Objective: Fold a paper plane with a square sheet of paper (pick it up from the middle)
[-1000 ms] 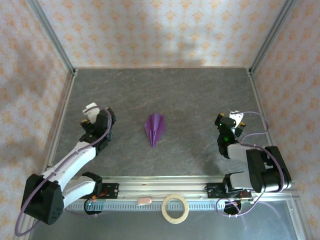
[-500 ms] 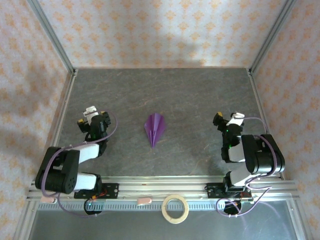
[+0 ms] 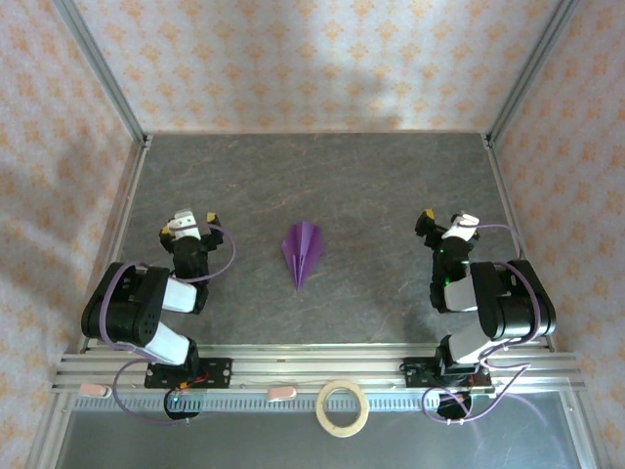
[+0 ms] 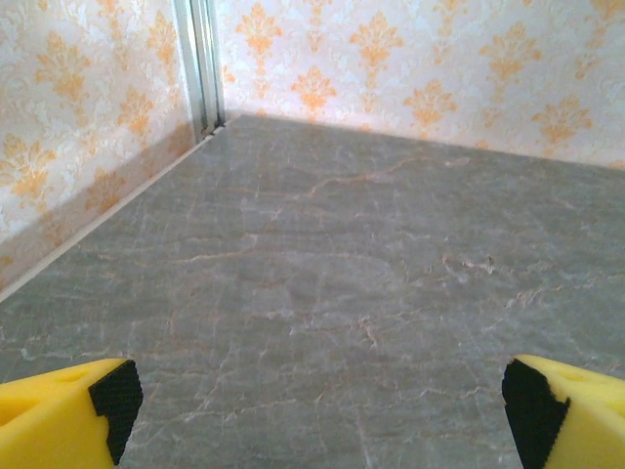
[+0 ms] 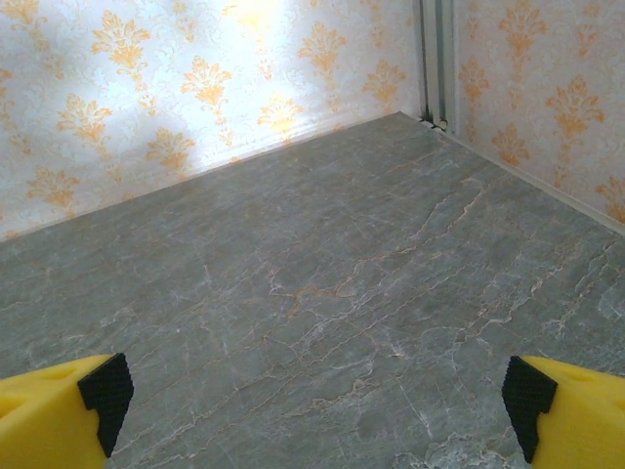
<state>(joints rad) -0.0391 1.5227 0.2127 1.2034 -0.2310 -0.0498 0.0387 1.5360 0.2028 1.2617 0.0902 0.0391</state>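
The left gripper [image 4: 322,396] is standing wide open. Its two yellow fingers [image 4: 59,410] with black pads are sitting far apart at the bottom corners of the left wrist view, and nothing but bare grey marbled table [image 4: 332,254] is lying between them. The right gripper [image 5: 317,396] is spread just as wide, also grasping nothing, with grey tabletop showing between its yellow fingertips. Seen from above, both arms are sitting folded up near their bases, one gripper at each side of the table, each pointing toward the far wall. The paper plane [image 3: 304,252] is lying on the table about midway between the two grippers, well apart from both. It is a narrow purple dart, its point aiming toward the near edge. A tan tape ring [image 3: 343,407] is resting on the near ledge, between the arm bases. Cream walls [image 3: 312,68] with an orange pattern are enclosing the table.
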